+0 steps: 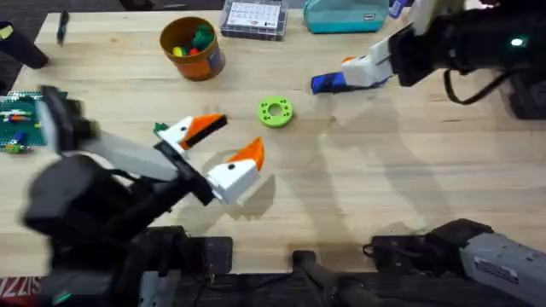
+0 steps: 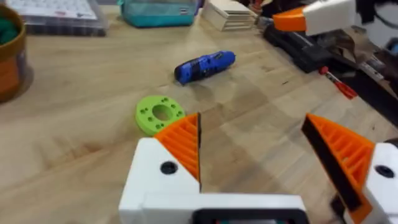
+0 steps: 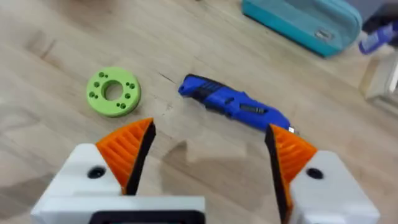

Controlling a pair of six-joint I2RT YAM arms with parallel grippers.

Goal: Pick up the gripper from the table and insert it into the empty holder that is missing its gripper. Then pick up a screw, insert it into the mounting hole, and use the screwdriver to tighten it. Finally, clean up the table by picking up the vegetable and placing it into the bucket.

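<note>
The blue-handled screwdriver (image 1: 328, 83) (image 2: 205, 66) (image 3: 233, 104) lies on the table at the back right. My right gripper (image 1: 345, 70) (image 3: 210, 127) hangs well above it, open, its orange pads not touching it. Over the table's front middle my left gripper (image 1: 239, 135) (image 2: 252, 124) is open and holds nothing. A small green leafy bit, the vegetable (image 1: 159, 128), peeks out beside its far finger. The orange bucket (image 1: 192, 47) (image 2: 9, 56) with coloured pieces stands at the back left. The loose gripper, the holder and the screw are out of view.
A lime-green ring (image 1: 275, 111) (image 2: 160, 114) (image 3: 113, 91) lies between the two grippers. At the back edge sit a clear parts box (image 1: 253, 17) and a teal case (image 1: 345, 15) (image 3: 305, 22). A green board (image 1: 17, 119) lies at the left edge.
</note>
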